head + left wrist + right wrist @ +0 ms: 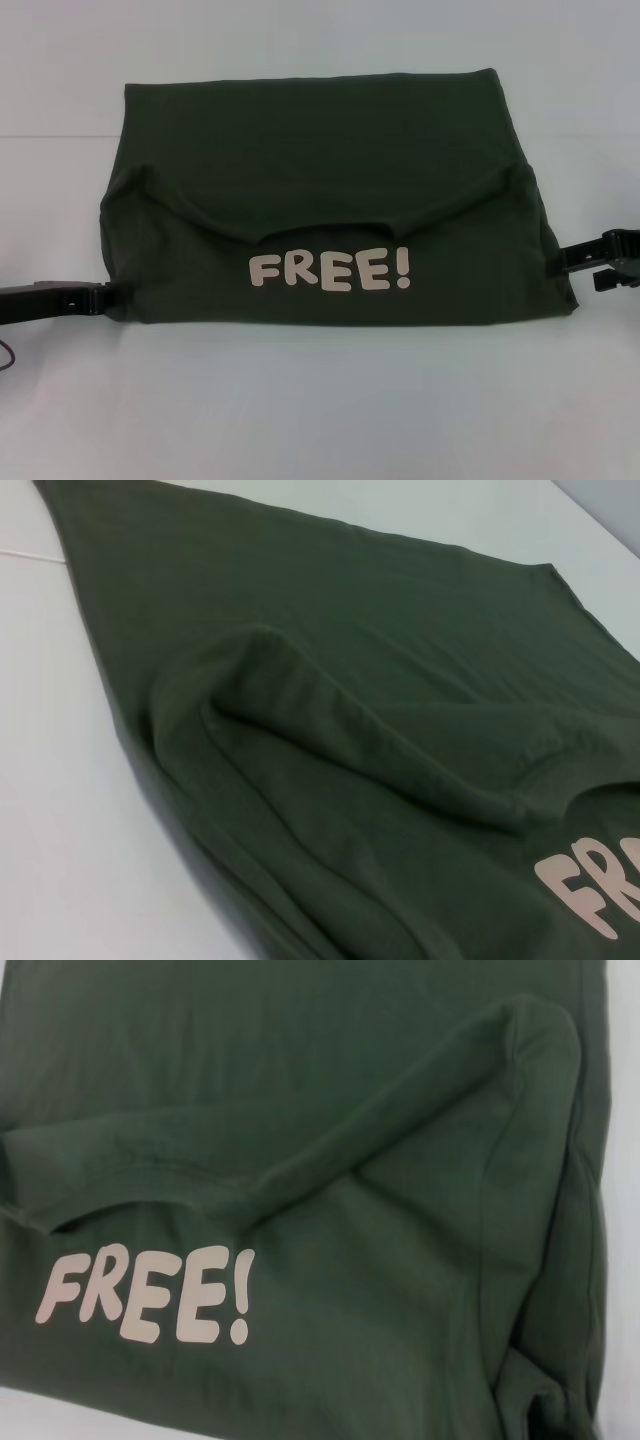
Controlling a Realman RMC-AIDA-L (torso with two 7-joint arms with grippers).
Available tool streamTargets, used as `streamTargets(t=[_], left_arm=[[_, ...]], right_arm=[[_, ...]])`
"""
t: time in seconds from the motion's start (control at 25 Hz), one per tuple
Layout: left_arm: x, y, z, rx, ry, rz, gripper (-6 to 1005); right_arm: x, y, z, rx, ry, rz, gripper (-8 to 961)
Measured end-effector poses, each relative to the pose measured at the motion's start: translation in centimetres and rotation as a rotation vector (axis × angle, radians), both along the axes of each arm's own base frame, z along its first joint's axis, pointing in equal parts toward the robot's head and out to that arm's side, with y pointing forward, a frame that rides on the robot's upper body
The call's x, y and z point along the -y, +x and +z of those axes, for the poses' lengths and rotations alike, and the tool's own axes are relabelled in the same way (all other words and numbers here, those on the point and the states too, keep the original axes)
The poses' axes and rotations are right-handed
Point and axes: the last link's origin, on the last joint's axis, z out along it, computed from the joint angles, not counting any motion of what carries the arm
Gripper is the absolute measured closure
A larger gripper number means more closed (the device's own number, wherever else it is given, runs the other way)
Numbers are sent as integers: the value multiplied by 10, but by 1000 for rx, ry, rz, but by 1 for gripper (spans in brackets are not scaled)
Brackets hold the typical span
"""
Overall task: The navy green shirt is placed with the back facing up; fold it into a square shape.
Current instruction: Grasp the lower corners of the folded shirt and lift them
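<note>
Our shirt [330, 150] lies half folded mid-frame on the worktop [320, 410]. Left end effector [112, 296] and right end effector [565, 262] flank its lower corners; we cannot tell their grip. Next, we judge, a sideways fold.

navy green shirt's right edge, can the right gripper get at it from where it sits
Probably yes. In the head view the right gripper hovers a little above the table, right against the navy green shirt's right edge, with nothing between them. Whether it already pinches cloth cannot be told.

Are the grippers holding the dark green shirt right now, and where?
Cannot tell. Left gripper and right gripper meet the dark olive-green cotton shirt at its near side edges; their fingers are hidden.
</note>
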Motion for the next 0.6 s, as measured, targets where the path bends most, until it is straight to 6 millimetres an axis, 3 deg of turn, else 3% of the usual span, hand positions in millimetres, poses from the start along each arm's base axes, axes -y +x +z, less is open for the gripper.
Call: streamTargets(t=[0.28, 0.6], left_arm=[[0, 0, 0, 0, 0, -1, 948], [0, 1, 0, 0, 1, -2, 948]], right_arm=[[-2, -2, -19, 29, -9, 22, 54], [-4, -1, -24, 44, 7, 35, 53]])
